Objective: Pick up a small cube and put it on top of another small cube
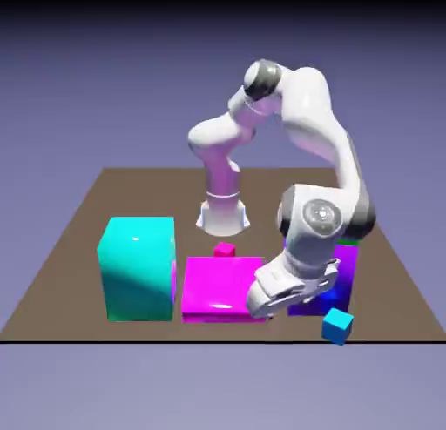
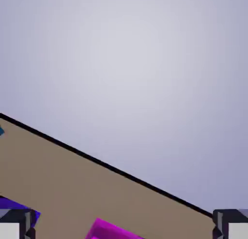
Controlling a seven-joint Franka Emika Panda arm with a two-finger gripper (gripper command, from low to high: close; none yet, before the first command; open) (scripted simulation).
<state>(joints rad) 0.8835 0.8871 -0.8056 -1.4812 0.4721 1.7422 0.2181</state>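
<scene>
We saw the small bright blue cube (image 1: 337, 326) at the desk's (image 1: 61, 280) near edge, toward the exterior view's right. Our pincer (image 2: 124, 228) was wide apart, holding nothing. The arm (image 1: 300, 237) hid part of the dark blue block (image 1: 344, 285). Green (image 1: 348, 242) barely peeked out behind.

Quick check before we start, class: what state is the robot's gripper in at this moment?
Gripper: open, its two tips wide apart at the hand view's bottom edge, holding nothing.

Tbl (image 1: 70, 280) w/ lg blocks (image 1: 139, 276), blu cube (image 1: 337, 325), magenta cube (image 1: 225, 250)
</scene>
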